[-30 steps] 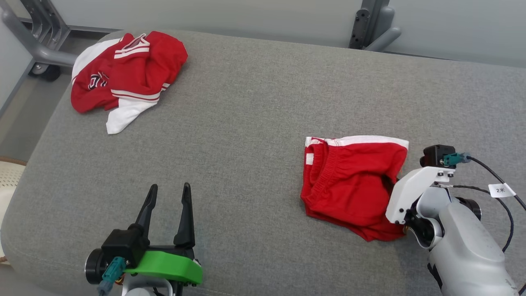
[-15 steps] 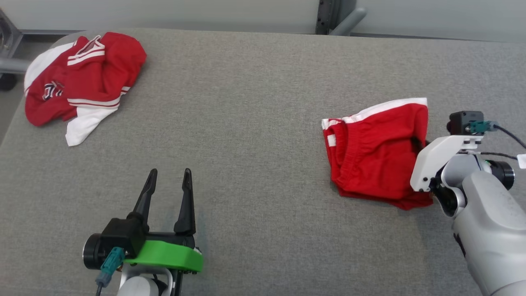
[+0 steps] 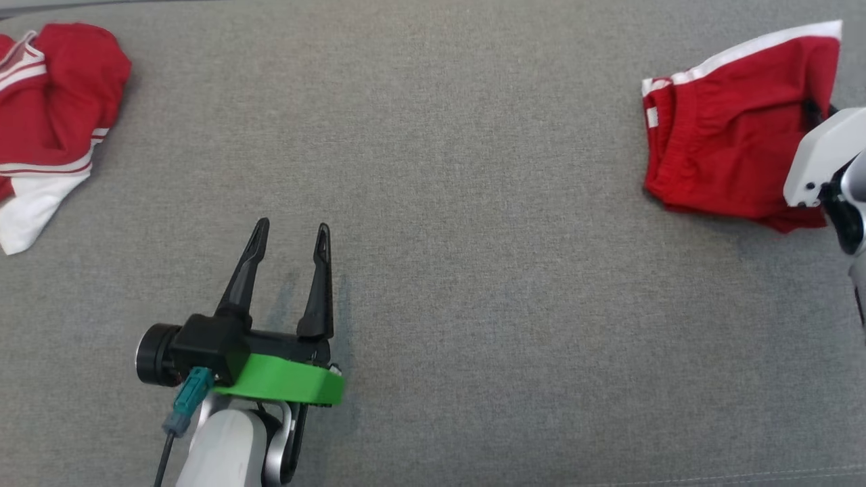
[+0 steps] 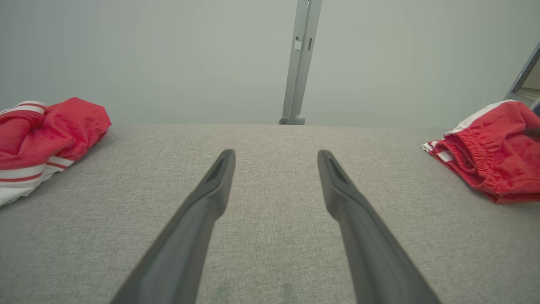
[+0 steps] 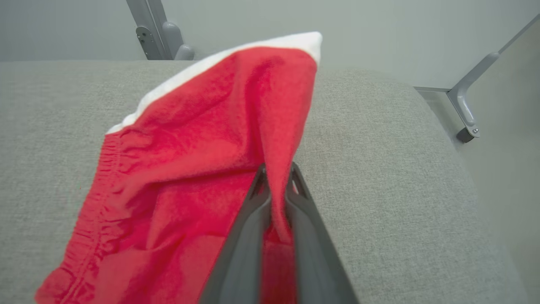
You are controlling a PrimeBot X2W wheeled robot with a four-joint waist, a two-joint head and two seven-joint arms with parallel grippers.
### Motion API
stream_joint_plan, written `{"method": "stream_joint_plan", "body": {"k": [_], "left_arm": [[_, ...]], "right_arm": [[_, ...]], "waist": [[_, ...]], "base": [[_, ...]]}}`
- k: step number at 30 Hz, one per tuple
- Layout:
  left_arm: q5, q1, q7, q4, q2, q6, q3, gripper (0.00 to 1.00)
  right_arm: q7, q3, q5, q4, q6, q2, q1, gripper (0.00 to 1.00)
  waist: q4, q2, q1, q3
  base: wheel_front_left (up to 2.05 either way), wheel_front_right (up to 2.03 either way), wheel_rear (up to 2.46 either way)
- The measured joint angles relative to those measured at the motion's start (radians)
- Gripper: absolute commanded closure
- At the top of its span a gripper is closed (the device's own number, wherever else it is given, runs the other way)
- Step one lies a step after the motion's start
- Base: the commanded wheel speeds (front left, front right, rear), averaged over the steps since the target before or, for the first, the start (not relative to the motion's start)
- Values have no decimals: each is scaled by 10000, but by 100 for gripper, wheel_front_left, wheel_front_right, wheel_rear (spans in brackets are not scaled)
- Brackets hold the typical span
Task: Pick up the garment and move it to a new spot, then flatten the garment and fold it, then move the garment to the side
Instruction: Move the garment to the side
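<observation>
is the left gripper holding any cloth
No, the left gripper is open, with bare grey cushion between its fingers.

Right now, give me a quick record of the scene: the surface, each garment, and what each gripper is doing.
surface: grey fabric cushion
task garment: red shorts with a white band, crumpled, at the far right of the head view
other garment: red and white jersey, bunched at the far left
right gripper: shut on a fold of the red shorts
left gripper: open, holding nothing, over bare cushion between the two garments
</observation>
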Motion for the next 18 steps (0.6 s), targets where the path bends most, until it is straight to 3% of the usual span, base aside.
{"method": "stream_joint_plan", "body": {"k": [10, 18], "left_arm": [[468, -579, 0, -174, 8, -213, -40, 0], [702, -809, 0, -347, 19, -291, -167, 0]], "right_arm": [[203, -721, -1037, 224, 0, -1118, -1097, 100], [328, -1289, -2098, 431, 0, -1843, -1758, 100]], "waist": [[-377, 0, 0, 1306], [-256, 0, 1, 2044]], "base": [[0, 0, 0], [0, 0, 0]]}}
